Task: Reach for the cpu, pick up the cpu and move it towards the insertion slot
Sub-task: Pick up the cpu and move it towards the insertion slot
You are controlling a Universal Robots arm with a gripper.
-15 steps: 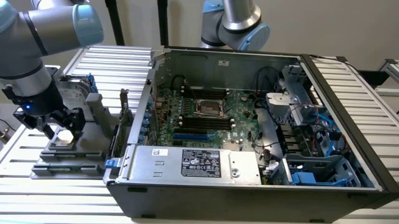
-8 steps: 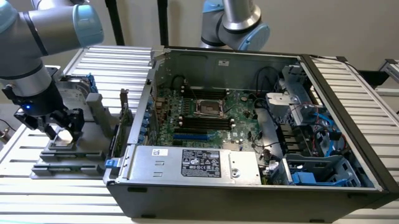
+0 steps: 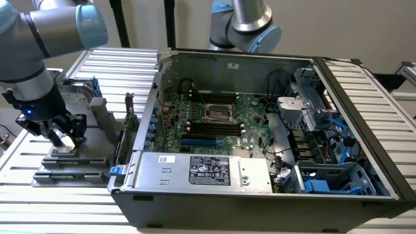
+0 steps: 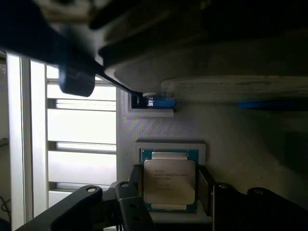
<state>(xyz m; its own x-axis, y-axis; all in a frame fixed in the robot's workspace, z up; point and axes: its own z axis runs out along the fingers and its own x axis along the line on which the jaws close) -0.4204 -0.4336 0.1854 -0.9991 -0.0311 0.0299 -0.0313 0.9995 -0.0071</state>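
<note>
The cpu (image 4: 169, 180) lies flat, lid up, nearly square.

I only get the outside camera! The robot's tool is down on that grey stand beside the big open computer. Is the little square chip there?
Observer: Yes. The wrist view shows the small flat square silver-grey cpu right at the black tool.
Operator: Is it sitting in something?
Observer: It lies flat inside a pale square frame on the stand.
Operator: Is it plain silver on top?
Observer: No, small dark printing covers part of its metal lid.
</note>
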